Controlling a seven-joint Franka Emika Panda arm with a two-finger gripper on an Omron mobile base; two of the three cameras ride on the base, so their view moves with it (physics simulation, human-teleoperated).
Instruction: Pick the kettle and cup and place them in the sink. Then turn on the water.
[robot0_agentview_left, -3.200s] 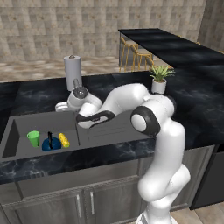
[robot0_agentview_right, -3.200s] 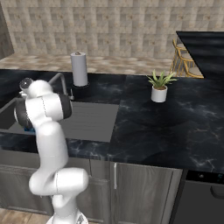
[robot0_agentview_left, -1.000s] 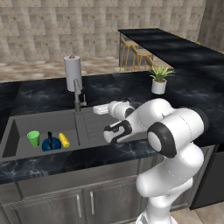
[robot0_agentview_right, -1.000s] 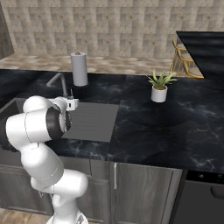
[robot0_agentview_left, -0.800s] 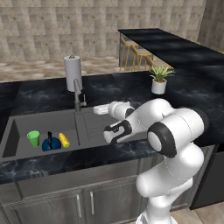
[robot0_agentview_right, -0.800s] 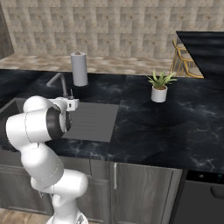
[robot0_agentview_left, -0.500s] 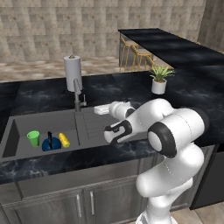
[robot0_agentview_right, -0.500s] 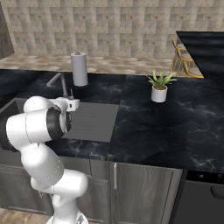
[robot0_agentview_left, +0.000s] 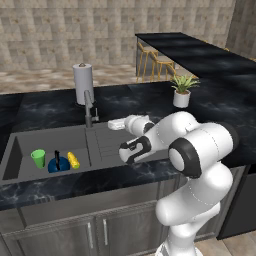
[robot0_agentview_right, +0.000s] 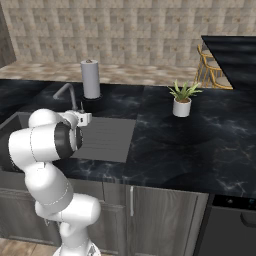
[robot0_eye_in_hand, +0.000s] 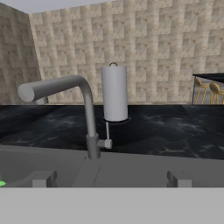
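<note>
You see the sink (robot0_agentview_left: 30, 172) set into the black marble surface (robot0_agentview_left: 45, 110), basin at the left, ribbed drainboard (robot0_agentview_left: 107, 142) to its right. In the basin the green cup (robot0_agentview_left: 38, 158) stands upright toward the left side; just to its right sits the dark-blue kettle (robot0_agentview_left: 58, 164) with its black handle up, and a small yellow object (robot0_agentview_left: 73, 160) lies right beside the kettle. Whether the three touch is hard to tell.

The grey faucet (robot0_agentview_left: 89, 109) rises at the back rim between basin and drainboard. From the hand view the faucet (robot0_eye_in_hand: 83, 109) stands straight ahead, spout reaching left, a small side lever (robot0_eye_in_hand: 106, 139) sticking out near its base. No stream falls from the spout.

The end effector (robot0_agentview_left: 113, 124) hovers over the back of the drainboard, just right of the faucet and apart from it, pointing toward it. Its fingers (robot0_eye_in_hand: 43, 178) stand spread wide at the bottom of the hand view, nothing between them.

Behind the faucet you have a paper towel roll (robot0_agentview_left: 83, 83) upright on the surface. A potted plant (robot0_agentview_left: 182, 91) sits well off to the right, with bar stools (robot0_agentview_left: 150, 57) beyond it.
</note>
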